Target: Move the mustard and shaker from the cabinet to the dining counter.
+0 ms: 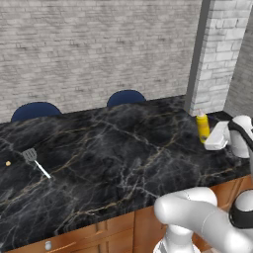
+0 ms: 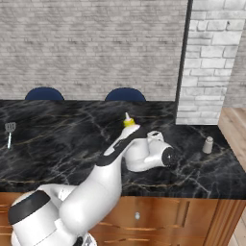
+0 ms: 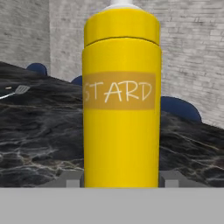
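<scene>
The mustard, a yellow squeeze bottle, is held up over the right part of the dining counter, with my gripper shut on its lower body. One fingertip presses each side. From the left base the mustard shows beside the white hand, in front of the brick pillar. From the right base just its nozzle and yellow top rise behind my arm. The shaker, a small grey cylinder, stands on the dining counter further right, near its end. The cabinet is out of view.
A spatula and a small orange bit lie at the counter's left. Two blue chairs stand behind its far edge. A white brick pillar rises at the right end. Wooden drawers run below.
</scene>
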Motion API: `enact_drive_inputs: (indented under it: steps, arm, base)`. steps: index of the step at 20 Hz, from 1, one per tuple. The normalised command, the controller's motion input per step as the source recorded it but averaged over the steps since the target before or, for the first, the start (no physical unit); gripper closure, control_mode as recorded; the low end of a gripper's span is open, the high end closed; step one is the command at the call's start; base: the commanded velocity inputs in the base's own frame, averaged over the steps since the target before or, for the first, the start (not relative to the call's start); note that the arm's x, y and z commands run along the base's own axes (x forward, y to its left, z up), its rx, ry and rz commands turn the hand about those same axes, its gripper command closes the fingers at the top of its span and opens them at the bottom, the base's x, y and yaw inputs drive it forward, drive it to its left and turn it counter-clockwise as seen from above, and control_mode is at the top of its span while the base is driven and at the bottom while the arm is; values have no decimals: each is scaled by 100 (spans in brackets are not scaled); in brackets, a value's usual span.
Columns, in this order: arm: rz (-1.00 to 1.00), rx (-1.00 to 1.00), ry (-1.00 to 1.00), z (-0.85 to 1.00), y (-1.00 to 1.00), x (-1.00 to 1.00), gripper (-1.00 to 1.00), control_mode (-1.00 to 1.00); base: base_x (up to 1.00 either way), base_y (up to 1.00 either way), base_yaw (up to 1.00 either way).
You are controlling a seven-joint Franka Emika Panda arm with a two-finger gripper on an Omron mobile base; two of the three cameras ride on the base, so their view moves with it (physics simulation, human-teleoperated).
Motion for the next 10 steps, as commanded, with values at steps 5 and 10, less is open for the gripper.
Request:
enact_drive_inputs:
  steps: [5,10]
  arm:
    - [0,12,-1,-29,-24,1,100,-100]
    - [0,19,-7,-44,-26,0,100,-100]
  base:
    - [0,0,0]
    - [0,0,0]
